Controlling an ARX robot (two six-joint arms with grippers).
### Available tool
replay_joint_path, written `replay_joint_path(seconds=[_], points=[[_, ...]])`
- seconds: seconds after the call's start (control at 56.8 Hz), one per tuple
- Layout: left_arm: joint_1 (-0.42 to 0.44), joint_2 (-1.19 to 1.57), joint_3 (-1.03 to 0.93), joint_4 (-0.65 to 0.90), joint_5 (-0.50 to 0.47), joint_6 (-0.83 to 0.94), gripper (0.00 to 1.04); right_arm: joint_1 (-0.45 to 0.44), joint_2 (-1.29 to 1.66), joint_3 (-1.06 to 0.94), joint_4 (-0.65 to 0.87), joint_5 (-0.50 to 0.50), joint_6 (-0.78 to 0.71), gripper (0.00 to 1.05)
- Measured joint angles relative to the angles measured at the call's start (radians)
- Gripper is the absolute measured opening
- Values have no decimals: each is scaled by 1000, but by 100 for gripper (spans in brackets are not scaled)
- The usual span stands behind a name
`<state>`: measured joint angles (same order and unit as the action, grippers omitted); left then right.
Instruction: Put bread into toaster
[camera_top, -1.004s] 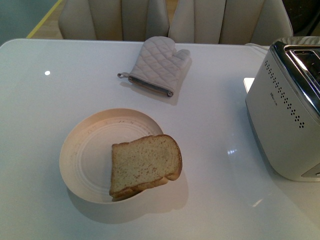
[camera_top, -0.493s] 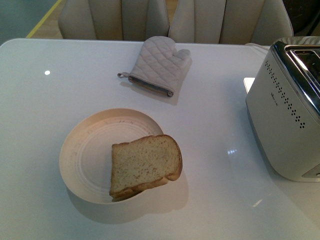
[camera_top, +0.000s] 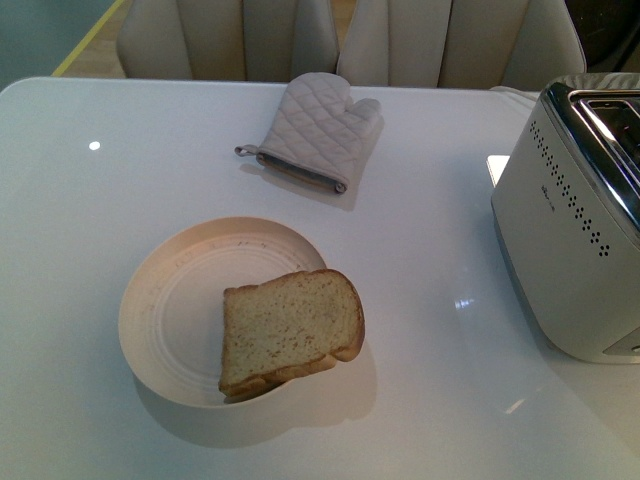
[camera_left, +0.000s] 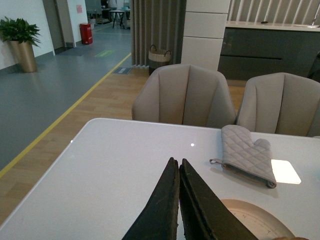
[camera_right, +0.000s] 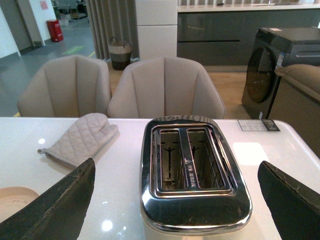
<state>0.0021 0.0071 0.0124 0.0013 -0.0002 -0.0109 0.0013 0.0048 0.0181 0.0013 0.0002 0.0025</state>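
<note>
The bread (camera_top: 288, 330), one tan slice with a brown crust, lies on the right side of a cream plate (camera_top: 170, 320), overhanging its rim. The white toaster (camera_top: 570, 230) with a chrome slotted top stands at the table's right edge; in the right wrist view (camera_right: 192, 170) both of its slots are empty. Neither arm shows in the front view. My left gripper (camera_left: 176, 162) is shut and empty, high above the table, short of the plate. My right gripper (camera_right: 180, 172) is open wide, its fingers high up and short of the toaster.
A grey quilted oven mitt (camera_top: 315, 130) lies at the back middle of the white table (camera_top: 100, 200); it also shows in the left wrist view (camera_left: 245, 152) and the right wrist view (camera_right: 80, 137). Beige chairs (camera_top: 230, 35) stand behind the table.
</note>
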Motion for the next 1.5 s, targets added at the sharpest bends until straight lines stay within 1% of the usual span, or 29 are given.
replay_joint_path(seconds=[0.299, 0.458, 0.546, 0.564, 0.687, 0.758, 0.846, 0.881, 0.898, 0.951, 0.969, 1.022, 1.11, 1.216, 1.268, 1.392, 1.497], points=[[0, -1, 0, 0, 0, 0, 4, 0, 0, 0, 0, 0, 0, 96], [0, -1, 0, 0, 0, 0, 46, 0, 0, 0, 0, 0, 0, 96], [0, -1, 0, 0, 0, 0, 64, 0, 0, 0, 0, 0, 0, 96], [0, -1, 0, 0, 0, 0, 66, 0, 0, 0, 0, 0, 0, 96], [0, -1, 0, 0, 0, 0, 88, 0, 0, 0, 0, 0, 0, 96], [0, -1, 0, 0, 0, 2, 99, 0, 0, 0, 0, 0, 0, 96], [0, -1, 0, 0, 0, 2, 97, 2, 5, 2, -6, 12, 3, 96], [0, -1, 0, 0, 1, 3, 97, 33, 45, 37, -108, 87, 39, 96], [0, -1, 0, 0, 0, 2, 97, 52, 80, 61, -169, 157, 64, 96], [0, -2, 0, 0, 0, 3, 97, 90, 151, 99, -273, 242, 111, 96], [0, -2, 0, 0, 1, 3, 97, 101, 177, 108, -304, 266, 124, 96], [0, -2, 0, 0, 0, 2, 97, 128, 208, 114, -311, 292, 141, 96], [0, -2, 0, 0, 0, 3, 97, 163, 253, 142, -269, 309, 153, 96], [0, -2, 0, 0, 0, 3, 97, 229, 352, 195, -187, 322, 167, 96], [0, -2, 0, 0, 0, 3, 97, 268, 440, 230, -134, 302, 184, 96], [0, -2, 0, 0, 0, 3, 97, 330, 647, 303, -49, 241, 241, 96], [0, -2, 0, 0, 0, 3, 97, 393, 835, 361, 45, 210, 294, 96]])
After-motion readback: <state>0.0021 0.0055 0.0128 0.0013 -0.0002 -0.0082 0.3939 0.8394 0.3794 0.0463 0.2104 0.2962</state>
